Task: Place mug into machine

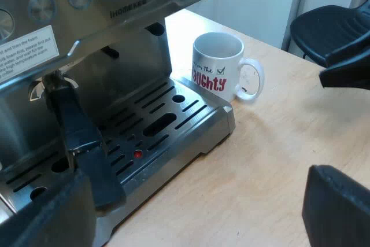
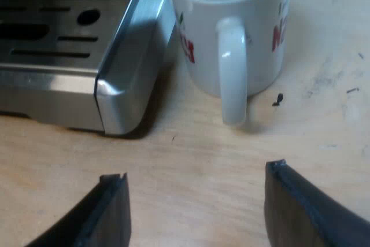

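A white mug point(image 1: 217, 65) with red lettering stands upright on the wooden table, close beside the corner of the espresso machine's drip tray point(image 1: 191, 117). My right gripper point(image 2: 193, 183) is open, low over the table, a short way before the mug's handle point(image 2: 233, 73), which points toward it. Nothing is between its fingers. In the left wrist view the right gripper point(image 1: 346, 70) shows as a dark shape off the handle side of the mug. My left gripper point(image 1: 196, 201) is open and empty, near the drip tray's front edge.
The metal holder's dark handle point(image 1: 81, 137) is locked into the espresso machine point(image 1: 87, 4) and juts out over the slotted tray. A small red dot point(image 1: 137, 154) sits on the tray. A black chair point(image 1: 332, 24) stands beyond the table edge.
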